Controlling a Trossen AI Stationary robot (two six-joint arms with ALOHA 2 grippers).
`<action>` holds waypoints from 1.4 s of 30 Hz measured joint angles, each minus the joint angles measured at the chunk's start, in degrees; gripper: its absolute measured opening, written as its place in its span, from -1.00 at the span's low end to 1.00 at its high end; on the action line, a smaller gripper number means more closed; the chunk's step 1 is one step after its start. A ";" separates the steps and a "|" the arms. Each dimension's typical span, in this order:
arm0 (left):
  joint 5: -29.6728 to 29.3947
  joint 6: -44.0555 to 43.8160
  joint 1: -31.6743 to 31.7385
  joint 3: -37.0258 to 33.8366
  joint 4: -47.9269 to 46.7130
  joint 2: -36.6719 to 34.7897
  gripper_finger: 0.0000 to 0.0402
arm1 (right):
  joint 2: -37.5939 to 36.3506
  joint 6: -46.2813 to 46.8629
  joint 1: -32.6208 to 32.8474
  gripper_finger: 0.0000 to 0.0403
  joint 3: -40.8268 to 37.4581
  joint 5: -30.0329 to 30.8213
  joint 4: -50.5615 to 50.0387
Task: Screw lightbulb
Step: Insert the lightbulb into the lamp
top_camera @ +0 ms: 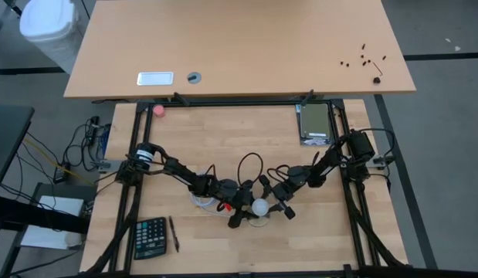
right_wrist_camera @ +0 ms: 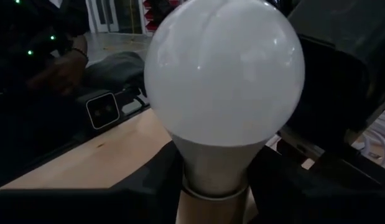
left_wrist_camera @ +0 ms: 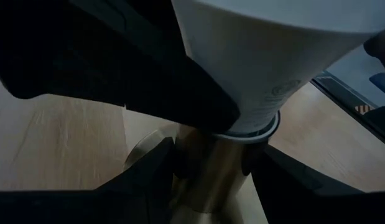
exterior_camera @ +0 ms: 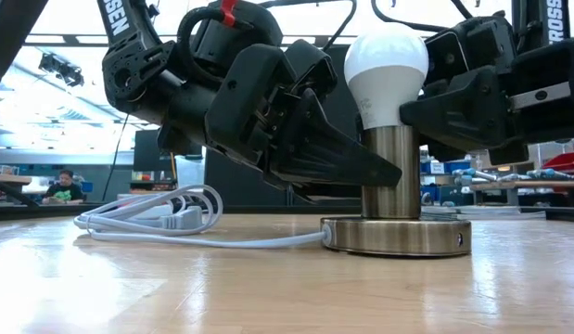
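Note:
The white lightbulb (exterior_camera: 387, 65) stands upright with its narrow end in the top of a silvery metal post (exterior_camera: 390, 172) on a round flat base (exterior_camera: 398, 235). It also shows in the high view (top_camera: 259, 207). My left gripper (top_camera: 237, 207) reaches in from the table's left, with its fingers around the post below the bulb (left_wrist_camera: 242, 81). My right gripper (top_camera: 281, 202) reaches in from the right, with its fingers around the tapering neck of the bulb (right_wrist_camera: 223, 81). My left gripper pinches the metal post (left_wrist_camera: 211, 180) between its two fingers (left_wrist_camera: 152, 171), just under the bulb's neck. The fingers come in roughly level from the table's left and lie across the upright post. The base rests flat on the table. My right gripper pinches the bulb's tapering neck (right_wrist_camera: 208, 165) between its two fingers (right_wrist_camera: 285, 180), just above the post. The fingers come in roughly level from the table's right. The bulb stands upright on the post, globe up.
A white cord (exterior_camera: 166, 223) lies coiled on the table left of the base. A calculator (top_camera: 150, 235) and a pen (top_camera: 174, 233) lie near the front left. A pink ball (top_camera: 159, 110) and a grey box (top_camera: 314, 123) lie at the far edge.

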 joint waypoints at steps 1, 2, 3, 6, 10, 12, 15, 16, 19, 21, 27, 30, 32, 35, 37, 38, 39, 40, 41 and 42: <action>-0.12 -0.09 -0.02 0.00 -0.14 0.00 -0.01 | 0.00 0.36 0.02 -0.17 0.00 0.13 -0.05; -0.29 -0.25 -0.02 0.00 -0.24 -0.04 -0.01 | 0.00 0.80 0.02 -0.17 0.00 0.25 -0.06; -0.39 -0.33 -0.02 0.00 -0.26 -0.04 -0.01 | 0.00 1.24 0.02 -0.17 0.00 0.34 -0.06; -1.24 -0.66 -0.04 0.00 -0.42 -0.04 -0.01 | 0.00 2.36 0.24 -0.18 -0.02 1.32 -0.08; -1.85 -1.15 -0.07 0.00 -0.50 -0.04 -0.01 | -0.04 3.82 0.84 -0.18 -0.13 2.25 -0.12; -2.36 -1.68 -0.07 0.02 -0.50 -0.04 -0.01 | -0.13 4.53 1.41 -0.18 -0.71 4.01 0.24; -3.88 -1.92 -0.09 0.02 -0.60 -0.04 -0.01 | -0.26 4.70 2.91 -0.18 -1.97 8.71 1.19; -4.48 -1.97 -0.09 0.02 -0.61 -0.07 -0.01 | -0.28 4.83 3.47 -0.18 -2.39 10.31 1.75; -6.10 -2.26 -0.09 0.07 -0.63 -0.05 -0.01 | -0.28 6.02 5.12 -0.18 -3.27 14.39 3.24; -7.19 -2.34 -0.09 0.07 -0.69 -0.07 -0.01 | -0.28 6.62 6.23 -0.18 -3.63 17.37 3.55; -9.28 -2.57 -0.09 0.07 -0.96 -0.09 -0.01 | -0.33 9.30 9.56 -0.18 -4.22 26.08 3.66; -10.39 -2.58 -0.11 0.07 -1.15 -0.10 -0.01 | -0.33 10.08 11.47 -0.18 -4.22 30.79 3.48; -10.82 -2.58 -0.11 0.08 -1.44 -0.11 -0.01 | -0.33 10.18 13.00 -0.18 -4.22 34.45 3.35; -11.98 -2.58 -0.11 0.13 -1.96 -0.11 -0.01 | -0.31 10.34 15.32 -0.18 -4.22 39.85 3.15; -12.53 -2.58 -0.11 0.15 -2.07 -0.11 -0.01 | -0.30 10.41 16.84 -0.18 -4.22 43.30 3.02; -13.00 -2.58 -0.11 0.15 -2.07 -0.11 -0.01 | -0.26 10.45 17.61 -0.18 -4.22 45.07 2.99; -13.57 -2.57 -0.11 0.15 -2.04 -0.11 -0.01 | -0.26 10.54 18.42 -0.18 -4.20 47.07 2.91; -13.93 -2.57 -0.11 0.15 -2.03 -0.11 -0.01 | -0.26 10.62 19.21 -0.18 -4.17 48.97 2.80; -14.44 -2.57 -0.11 0.15 -2.03 -0.11 -0.01 | -0.22 10.74 19.94 -0.18 -4.17 50.89 2.75; -15.02 -2.57 -0.11 0.15 -2.00 -0.11 -0.01 | -0.20 10.79 20.62 -0.18 -4.17 52.76 2.68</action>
